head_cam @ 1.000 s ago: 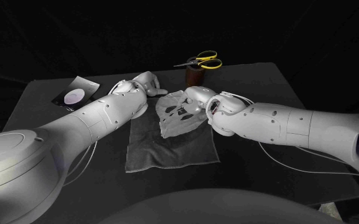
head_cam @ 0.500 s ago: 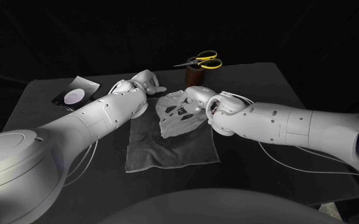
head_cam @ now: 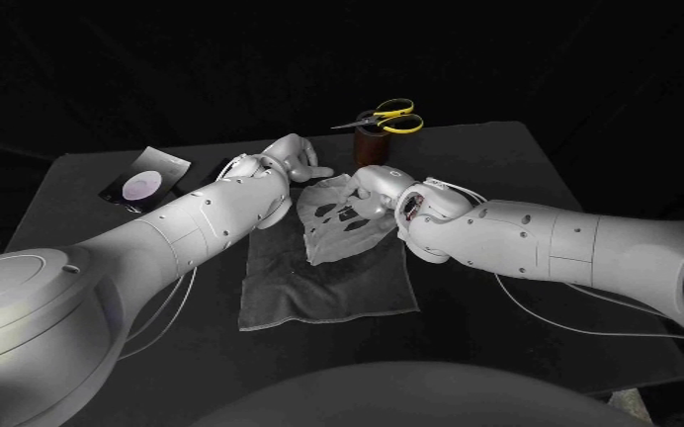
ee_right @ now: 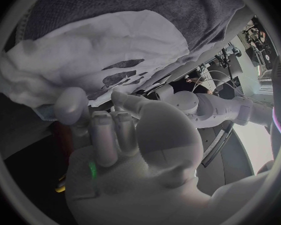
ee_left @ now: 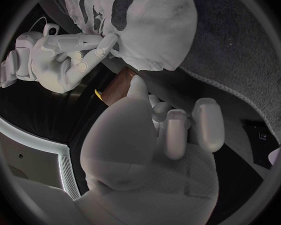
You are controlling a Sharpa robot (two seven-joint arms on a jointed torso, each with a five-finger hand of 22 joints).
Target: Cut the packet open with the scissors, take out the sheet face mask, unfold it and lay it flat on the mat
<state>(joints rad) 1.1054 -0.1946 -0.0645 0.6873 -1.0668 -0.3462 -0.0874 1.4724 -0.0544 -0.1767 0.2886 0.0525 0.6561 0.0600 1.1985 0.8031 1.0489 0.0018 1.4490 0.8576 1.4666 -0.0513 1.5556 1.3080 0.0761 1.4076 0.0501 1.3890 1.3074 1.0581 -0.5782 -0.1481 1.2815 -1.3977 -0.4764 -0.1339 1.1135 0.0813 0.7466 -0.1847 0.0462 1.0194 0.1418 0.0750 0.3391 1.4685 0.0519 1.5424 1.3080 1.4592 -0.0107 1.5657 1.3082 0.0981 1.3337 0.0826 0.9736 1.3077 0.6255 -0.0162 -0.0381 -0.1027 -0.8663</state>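
Note:
The white sheet face mask [head_cam: 339,217] lies spread on the far half of the grey mat [head_cam: 328,284], eye holes up. My right hand [head_cam: 374,186] pinches the mask's far edge between thumb and finger, as the left wrist view shows [ee_left: 59,60]. My left hand [head_cam: 293,158] hovers just past the mat's far left corner, off the mask, with nothing in it. In its wrist view the fingers [ee_left: 178,130] are loosely bent and the thumb stands apart. The yellow-handled scissors [head_cam: 386,116] stand in a brown holder [head_cam: 371,140] behind the mat. The packet [head_cam: 142,178] lies far left.
The brown holder with the scissors stands close behind both hands. The table's far edge [head_cam: 470,127] runs right behind it. Bare black table lies right of the mat and in front of it.
My left hand has lifted and shifted a little right, away from the mask's far left corner. The right hand and the mask have hardly moved.

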